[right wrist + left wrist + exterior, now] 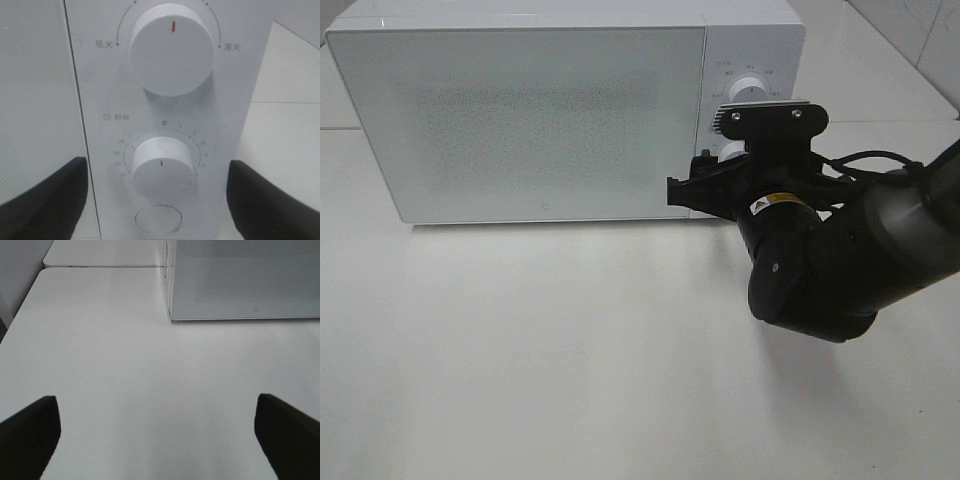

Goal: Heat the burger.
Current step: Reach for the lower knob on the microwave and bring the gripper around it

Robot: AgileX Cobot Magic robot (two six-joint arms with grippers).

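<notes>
**Tool state.** My right gripper (157,172) stands well open and holds nothing. Its two fingers flank the timer knob (162,167), which lies straight ahead between them; I see no contact with it. My left gripper (156,412) is spread fully and is also empty, hovering over bare table (125,350).

**Task object.** The burger appears in none of my views. It is not on the table ahead of the left gripper, nor on the stretch of table below the right one.

**Containers.** The microwave (750,40) faces the right gripper, and one lower corner of it lies ahead of the left. Its door (520,110) is shut. The panel is frosted and I cannot see through it, so the contents are unconfirmed.

**Controls.** Above the timer knob, the power knob (172,47) has its red mark pointing up, midway along its scale. The timer knob's red mark sits at the top of its face, pointing up at the 0. A round button (159,220) lies just below it.

**Progress, as judged.** With the door closed and no burger outside, loading is probably complete. The timer appears to be at zero, and I cannot confirm that heating is running. Heating and retrieval of the burger remain.
</notes>
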